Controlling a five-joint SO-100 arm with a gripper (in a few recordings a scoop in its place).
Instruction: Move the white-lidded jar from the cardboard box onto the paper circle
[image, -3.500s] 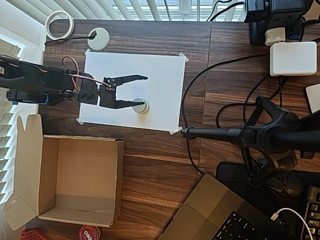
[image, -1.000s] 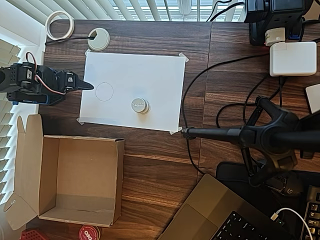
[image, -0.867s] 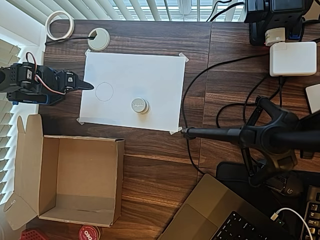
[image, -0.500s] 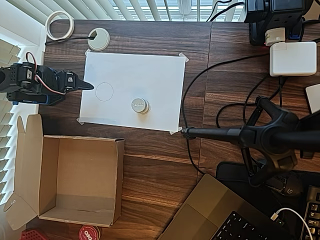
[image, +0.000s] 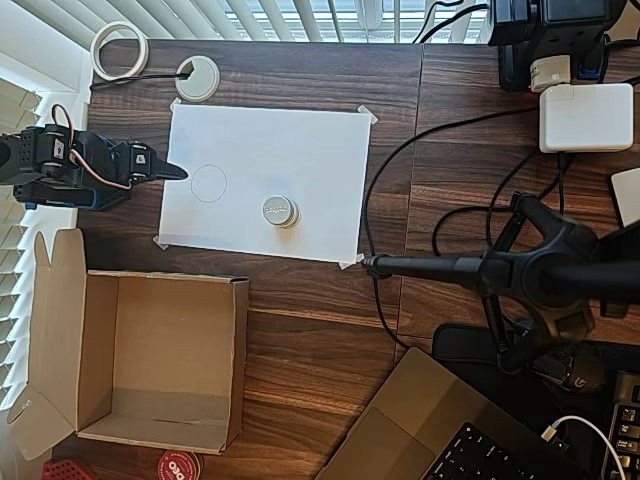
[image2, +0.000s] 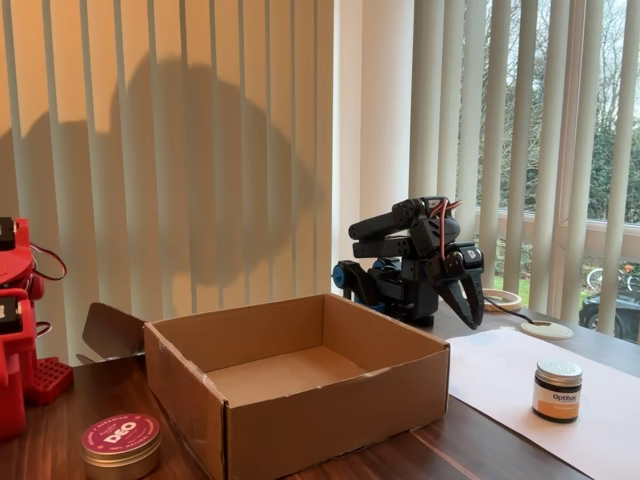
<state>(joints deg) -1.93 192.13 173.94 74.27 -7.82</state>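
In the fixed view the cardboard box (image2: 300, 385) sits nearest and empty, a red tin (image2: 121, 445) beside it. The jar (image: 279, 211) stands on the white sheet (image: 300, 150), apart from the small pencilled circle (image: 209, 183). Beyond, the gripper (image: 172, 171) is folded back, fingers closed on nothing.

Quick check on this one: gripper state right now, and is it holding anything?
Gripper: shut, holding nothing, folded back at the sheet's left edge in the overhead view. The white-lidded jar stands free on the paper.
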